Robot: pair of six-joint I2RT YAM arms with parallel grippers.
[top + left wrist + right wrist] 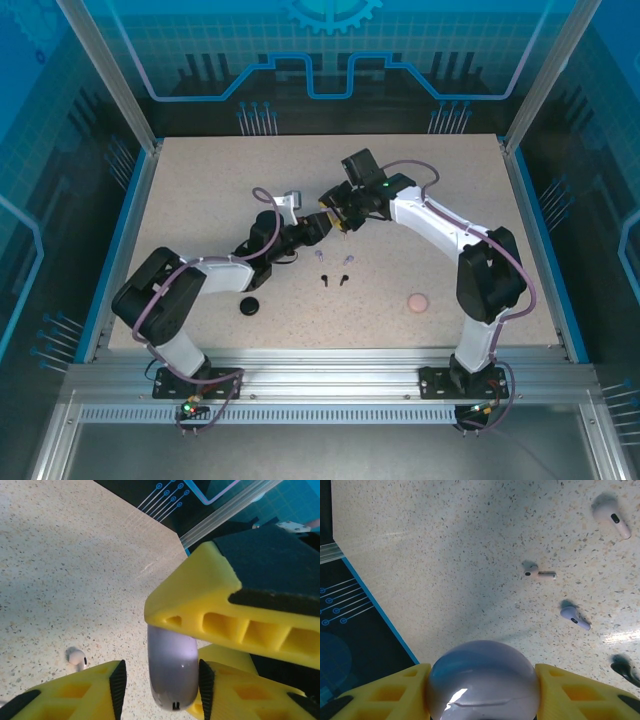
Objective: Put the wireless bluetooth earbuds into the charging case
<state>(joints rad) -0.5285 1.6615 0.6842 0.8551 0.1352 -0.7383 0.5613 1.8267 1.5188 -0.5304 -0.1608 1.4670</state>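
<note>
The bench [200, 190] has a matt, finely speckled, stone-like top. The lavender case [482, 670] is smooth glossy plastic, catching a bright highlight. The right end effector [482, 682] has fingers [580, 695] of matt yellow plastic with moulded hollows; on the left end effector [161, 680] the same yellow plastic carries rough-looking black pads [119, 680]. The lavender earbud [570, 614] looks like smooth, satiny plastic. The frame rail [320, 385] along the near edge is ribbed bare metal.

tabletop [200, 180]: speckled beige | edging [118, 250]: blue | frame rail [320, 385]: aluminium, near edge | backdrop [330, 60]: blue circuit print
</note>
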